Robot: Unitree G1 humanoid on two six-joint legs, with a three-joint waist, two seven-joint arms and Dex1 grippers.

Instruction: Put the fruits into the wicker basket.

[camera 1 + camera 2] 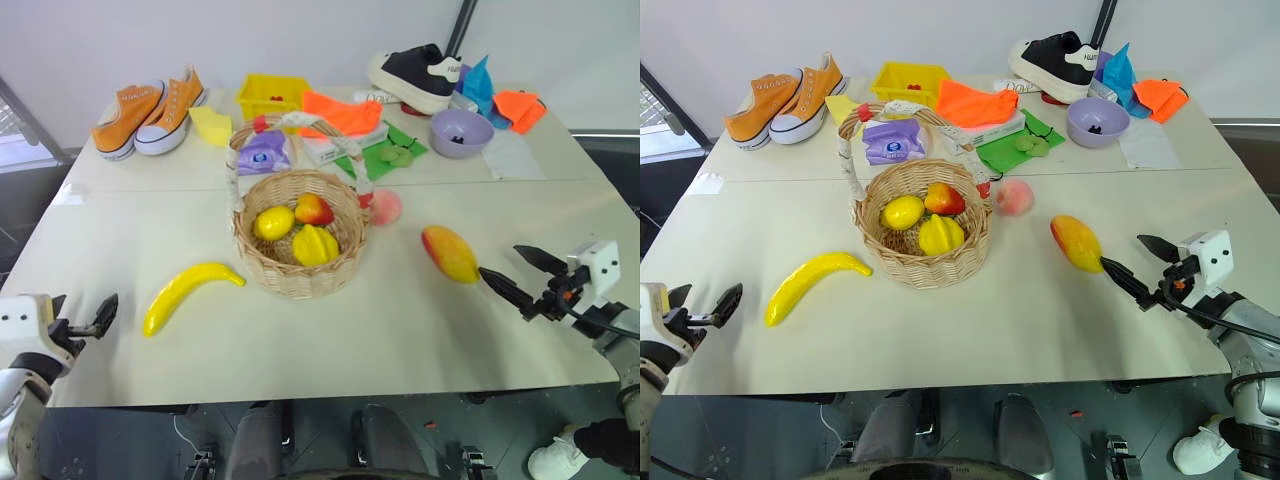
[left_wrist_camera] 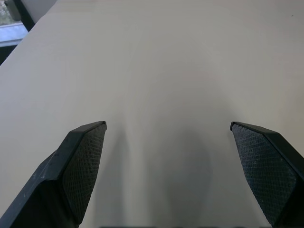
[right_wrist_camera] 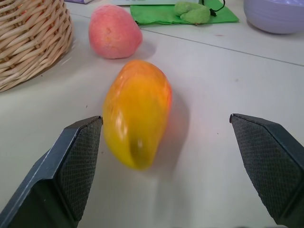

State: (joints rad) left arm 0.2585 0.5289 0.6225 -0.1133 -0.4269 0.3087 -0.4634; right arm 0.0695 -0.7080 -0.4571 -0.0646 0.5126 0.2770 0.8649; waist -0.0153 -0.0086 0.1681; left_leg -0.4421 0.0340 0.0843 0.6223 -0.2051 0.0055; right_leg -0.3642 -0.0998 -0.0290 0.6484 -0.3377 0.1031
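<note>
Right claw: fingers spread, empty, aimed at the mango lying just ahead on the surface. Left claw: fingers spread, empty, at the near left edge. Banana lies left of the wicker basket; peach just right of it. Basket holds lemon, apple, star fruit.

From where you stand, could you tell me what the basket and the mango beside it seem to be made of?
The wicker basket looks like woven natural cane, tan and matte: separate strands show in its wall, and its arched handle is wrapped in white and red tape. The mango seems to be moulded plastic or foam, a toy: its skin is smooth and coloured yellow to orange-red, with a faint sheen. Which of the two I cannot tell.
</note>
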